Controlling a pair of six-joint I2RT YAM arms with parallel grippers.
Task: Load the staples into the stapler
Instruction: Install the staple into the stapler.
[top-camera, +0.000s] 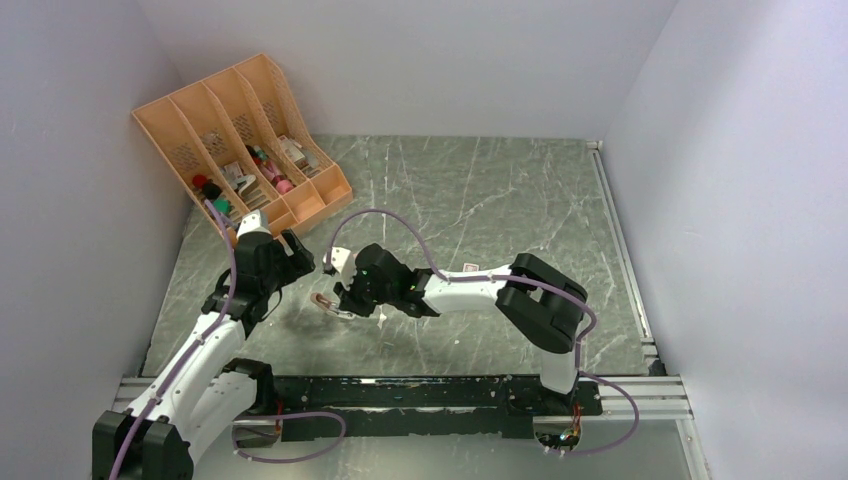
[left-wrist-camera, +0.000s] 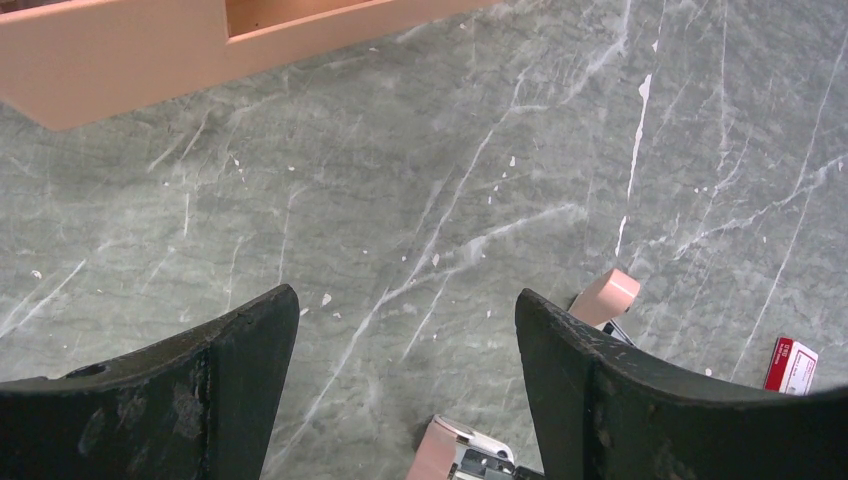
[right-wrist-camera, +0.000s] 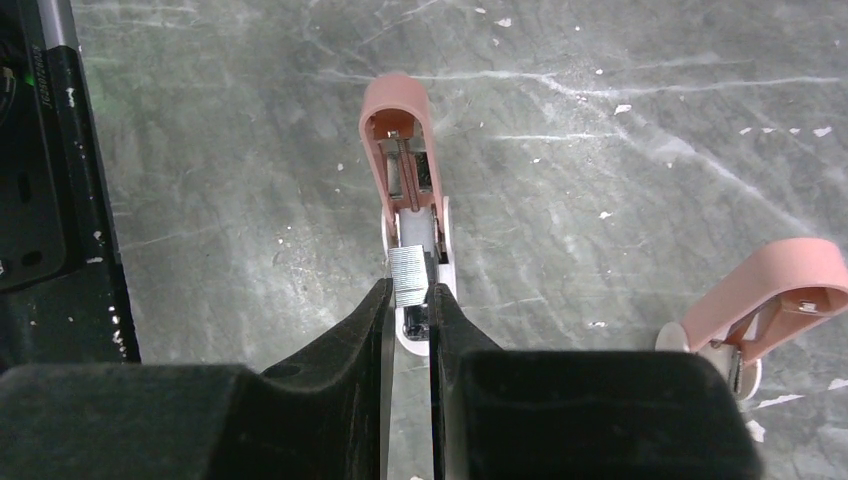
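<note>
In the right wrist view a pink stapler lies opened on the table, its metal channel facing up. My right gripper is shut on a short silvery strip of staples, holding it just over the near end of that channel. From above, the right gripper sits over the stapler. My left gripper hangs open and empty just left of it, also seen from above. The red-and-white staple box lies behind the right arm and shows at the left wrist view's edge.
A second pink stapler part lies to the right of the open one. An orange desk organiser with small items stands at the back left, its front edge near the left gripper. Walls close in both sides.
</note>
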